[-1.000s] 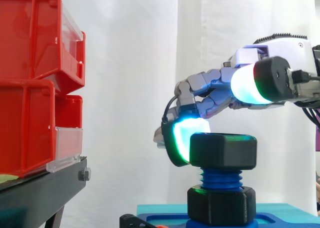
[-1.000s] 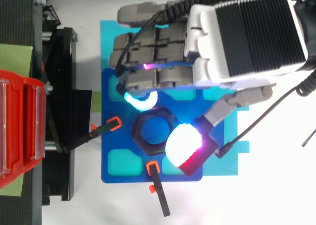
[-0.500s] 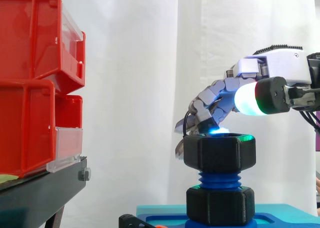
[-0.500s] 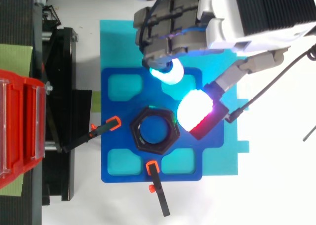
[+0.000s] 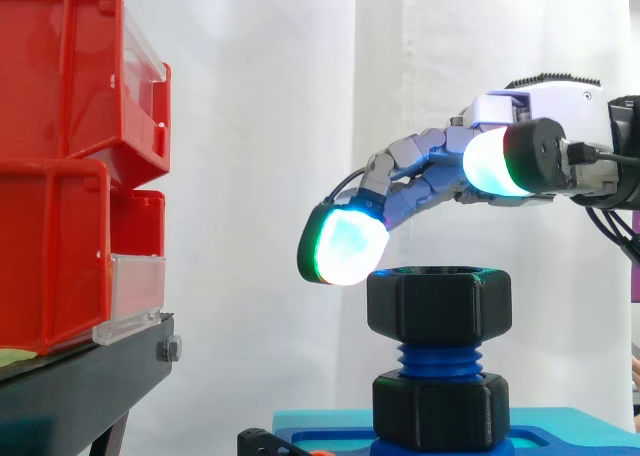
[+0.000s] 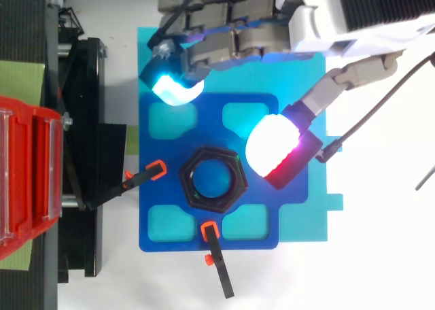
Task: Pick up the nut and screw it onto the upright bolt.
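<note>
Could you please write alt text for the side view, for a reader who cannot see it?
The robot hand, its fingers open and glowing at the tips, hovers over a black nut on the thread of an upright blue bolt, without touching it. A second black nut sits lower on the bolt, and red bins stand at the left.

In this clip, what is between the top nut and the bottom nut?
Exposed thread of the blue bolt, with the top nut above it and the bottom nut below; the side view shows it.
</note>
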